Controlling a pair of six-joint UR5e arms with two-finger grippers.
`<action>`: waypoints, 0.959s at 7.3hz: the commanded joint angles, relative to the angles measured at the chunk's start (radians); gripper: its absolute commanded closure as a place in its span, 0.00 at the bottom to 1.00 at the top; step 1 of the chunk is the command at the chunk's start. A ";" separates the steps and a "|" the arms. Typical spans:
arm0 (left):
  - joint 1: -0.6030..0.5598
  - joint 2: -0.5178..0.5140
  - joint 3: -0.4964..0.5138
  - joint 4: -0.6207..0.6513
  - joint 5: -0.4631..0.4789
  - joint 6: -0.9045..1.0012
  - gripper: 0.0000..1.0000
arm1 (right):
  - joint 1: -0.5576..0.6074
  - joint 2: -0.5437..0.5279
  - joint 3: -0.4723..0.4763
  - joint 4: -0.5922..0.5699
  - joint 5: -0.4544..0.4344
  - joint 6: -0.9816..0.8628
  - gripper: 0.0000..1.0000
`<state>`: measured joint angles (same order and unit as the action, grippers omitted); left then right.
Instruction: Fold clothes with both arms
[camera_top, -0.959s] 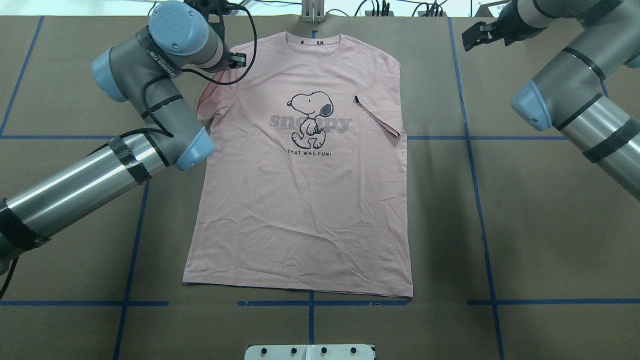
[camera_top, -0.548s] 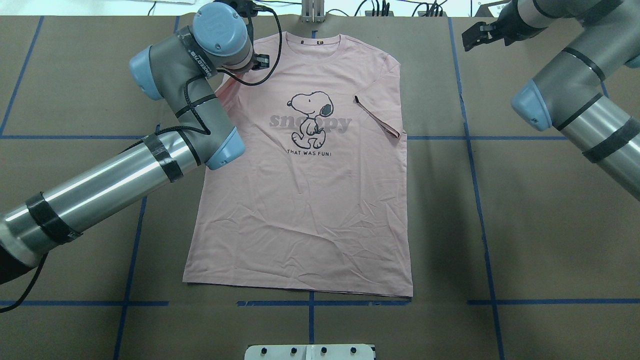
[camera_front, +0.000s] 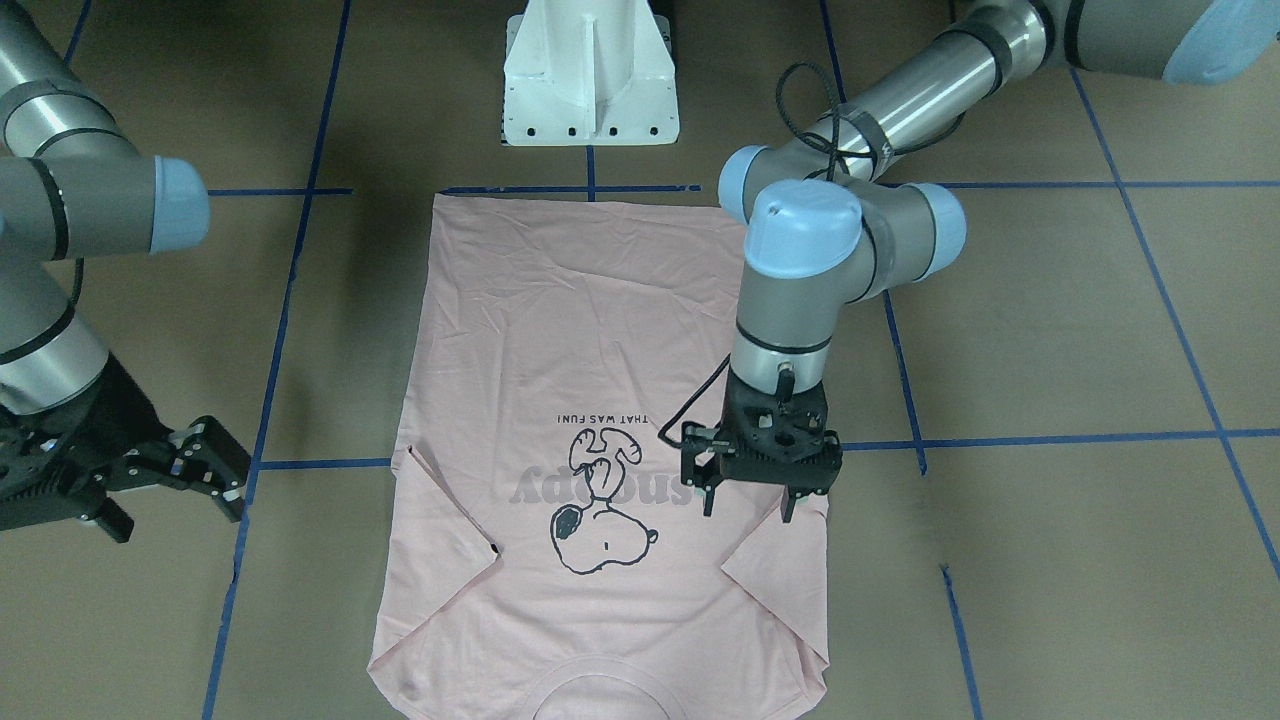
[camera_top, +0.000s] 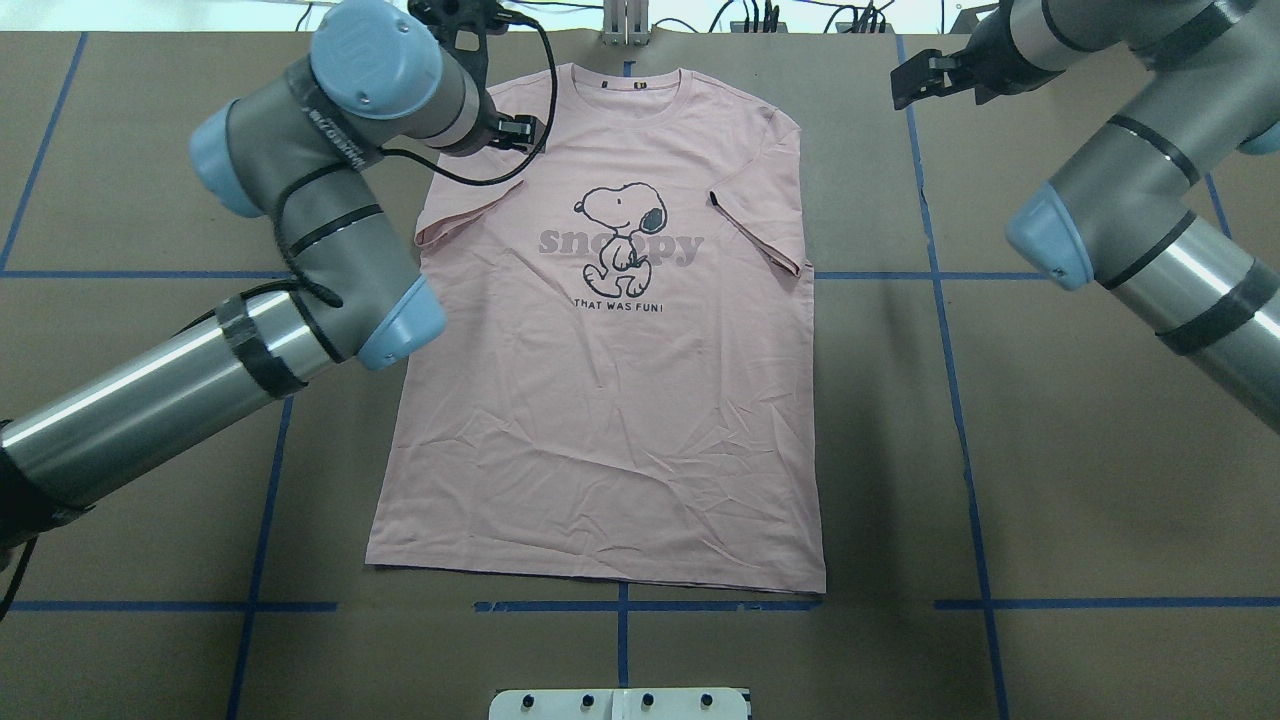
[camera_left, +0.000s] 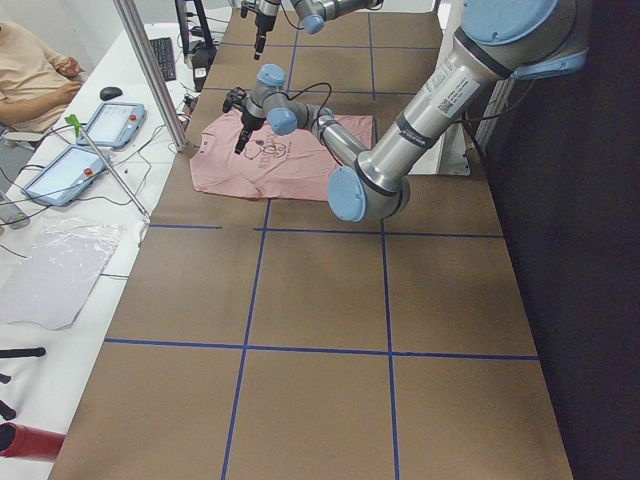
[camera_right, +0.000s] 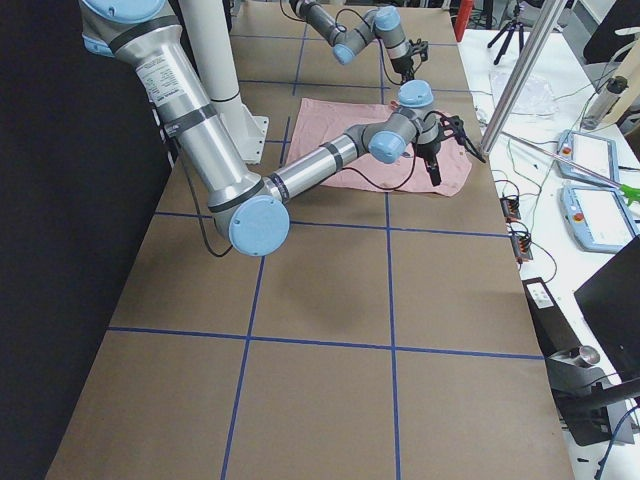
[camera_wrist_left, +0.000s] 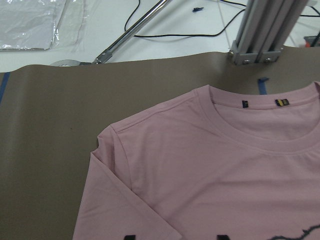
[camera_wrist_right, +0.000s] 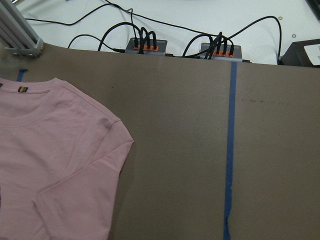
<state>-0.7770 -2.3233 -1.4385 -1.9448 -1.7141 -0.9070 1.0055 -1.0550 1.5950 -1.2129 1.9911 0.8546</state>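
Observation:
The pale pink T-shirt (camera_top: 610, 420) lies flat, print up, collar at the table's far edge. Both sleeves are folded in onto the chest. It also shows in the front view (camera_front: 560, 330), the left wrist view (camera_wrist_left: 200, 170) and the right wrist view (camera_wrist_right: 55, 160). My left gripper (camera_front: 746, 506) is open and empty. It points down and hovers above the shirt by the folded left sleeve (camera_top: 470, 208). My right gripper (camera_front: 236, 486) is open and empty. It is off the shirt, over bare table beside the right shoulder, and also shows in the overhead view (camera_top: 908, 84).
The white pedestal base (camera_front: 590, 75) stands at the near edge by the hem. An aluminium post (camera_top: 625, 20) and cable hubs (camera_wrist_right: 142, 46) line the far edge. Blue tape lines (camera_top: 940, 300) cross the brown table. An operator (camera_left: 30, 75) sits beyond the far edge.
My left gripper carried the left sleeve in over the chest, let it go and moved back; the sleeve now lies folded. My right gripper has shifted slightly towards the shirt.

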 joint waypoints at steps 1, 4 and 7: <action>-0.001 0.186 -0.292 0.004 -0.061 0.019 0.00 | -0.178 -0.061 0.223 -0.057 -0.075 0.286 0.00; 0.045 0.402 -0.521 -0.009 -0.093 -0.095 0.00 | -0.654 -0.121 0.595 -0.457 -0.500 0.687 0.02; 0.261 0.560 -0.619 -0.011 0.023 -0.263 0.00 | -0.863 -0.236 0.655 -0.427 -0.682 0.851 0.10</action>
<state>-0.6091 -1.8185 -2.0362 -1.9544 -1.7449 -1.0866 0.2048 -1.2560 2.2337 -1.6451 1.3536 1.6477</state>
